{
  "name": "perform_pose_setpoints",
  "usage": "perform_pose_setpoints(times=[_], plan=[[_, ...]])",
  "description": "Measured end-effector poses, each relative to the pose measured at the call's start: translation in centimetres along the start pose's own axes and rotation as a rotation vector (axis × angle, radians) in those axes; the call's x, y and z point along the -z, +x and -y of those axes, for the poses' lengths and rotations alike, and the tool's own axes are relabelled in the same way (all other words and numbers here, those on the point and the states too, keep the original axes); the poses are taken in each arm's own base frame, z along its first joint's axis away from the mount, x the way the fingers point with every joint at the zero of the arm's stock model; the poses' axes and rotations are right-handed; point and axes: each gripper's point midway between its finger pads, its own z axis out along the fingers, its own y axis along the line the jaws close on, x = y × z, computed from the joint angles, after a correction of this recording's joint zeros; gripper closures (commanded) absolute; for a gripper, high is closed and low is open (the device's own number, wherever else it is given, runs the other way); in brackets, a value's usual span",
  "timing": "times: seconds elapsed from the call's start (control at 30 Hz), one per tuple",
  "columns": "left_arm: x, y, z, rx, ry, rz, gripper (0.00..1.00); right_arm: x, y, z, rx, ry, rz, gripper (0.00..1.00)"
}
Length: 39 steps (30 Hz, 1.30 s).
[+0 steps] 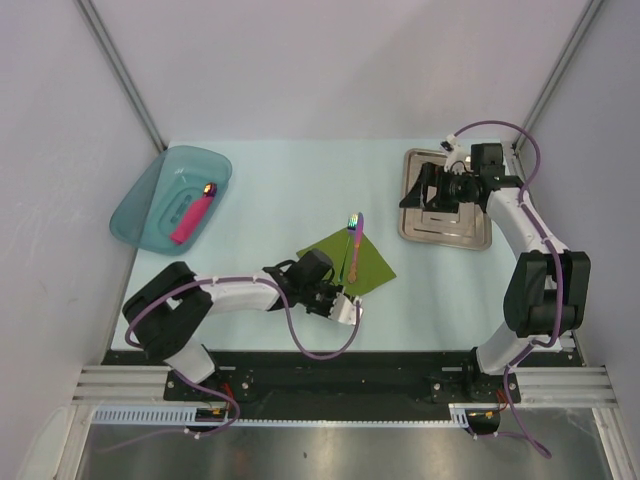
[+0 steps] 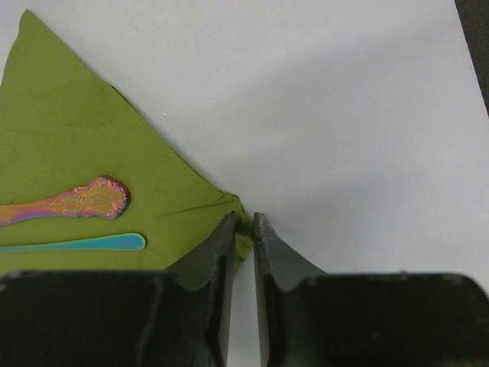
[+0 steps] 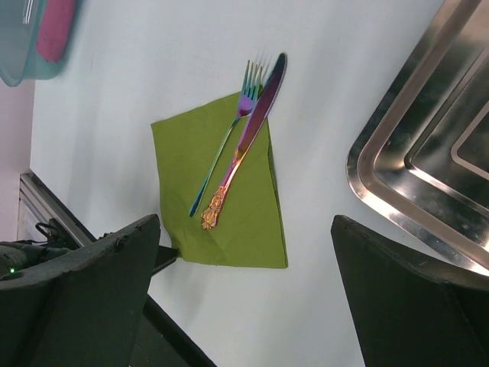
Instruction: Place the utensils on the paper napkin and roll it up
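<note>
The olive-green paper napkin [image 1: 372,262] [image 3: 252,222] lies flat as a diamond at mid-table. Both rainbow-sheen utensils rest on it side by side: a knife [image 3: 246,138] and a fork [image 3: 223,153], their tips reaching past its far corner [image 1: 353,240]. In the left wrist view the knife handle [image 2: 88,200] and the fork handle [image 2: 99,243] lie left of the jaws. My left gripper [image 1: 346,299] [image 2: 244,223] is low at the napkin's [image 2: 69,130] near corner, its jaws almost together with that corner pinched between the tips. My right gripper [image 1: 428,187] [image 3: 246,298] hangs open and holds nothing, over the tray's left part.
A steel tray [image 1: 447,237] [image 3: 412,145] sits at the back right under the right arm. A teal plastic tub [image 1: 150,200] [image 3: 19,53] holding a pink bar [image 1: 190,220] stands at the back left. The table's near edge lies just on the near side of the left gripper.
</note>
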Motion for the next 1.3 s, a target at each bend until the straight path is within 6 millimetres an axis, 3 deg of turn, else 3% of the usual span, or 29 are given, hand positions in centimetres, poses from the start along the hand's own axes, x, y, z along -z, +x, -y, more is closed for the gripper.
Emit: perform_pose_setpoints(times=[0.13,0.27,0.53,0.67,0.87,1.07,1.3], plan=[[0.0,0.0,0.1,0.000,0.005,-0.003,1.00,0.1,0.0,0.0,-0.010,-0.002,0.002,0.00],[0.1,-0.4,0.8,0.000,0.027,-0.004,1.00,0.1,0.0,-0.1,-0.013,-0.011,0.000,0.00],[0.4,-3.1,1.6,0.027,0.050,0.033,1.00,0.1,0.0,-0.2,-0.014,-0.018,-0.001,0.00],[1.1,-4.6,-0.2,0.062,0.027,0.054,1.00,0.1,0.2,-0.4,-0.019,-0.029,-0.009,0.00],[2.4,-6.2,-5.1,0.109,-0.045,0.090,1.00,-0.4,1.0,-0.4,-0.046,-0.052,-0.044,0.00],[2.3,-4.3,-7.7,0.171,-0.071,0.067,1.00,-1.1,1.9,-0.7,-0.065,-0.076,-0.084,0.02],[1.5,-1.9,-8.9,0.235,-0.079,0.034,1.00,-2.5,3.4,-1.7,-0.083,-0.114,-0.144,0.21]])
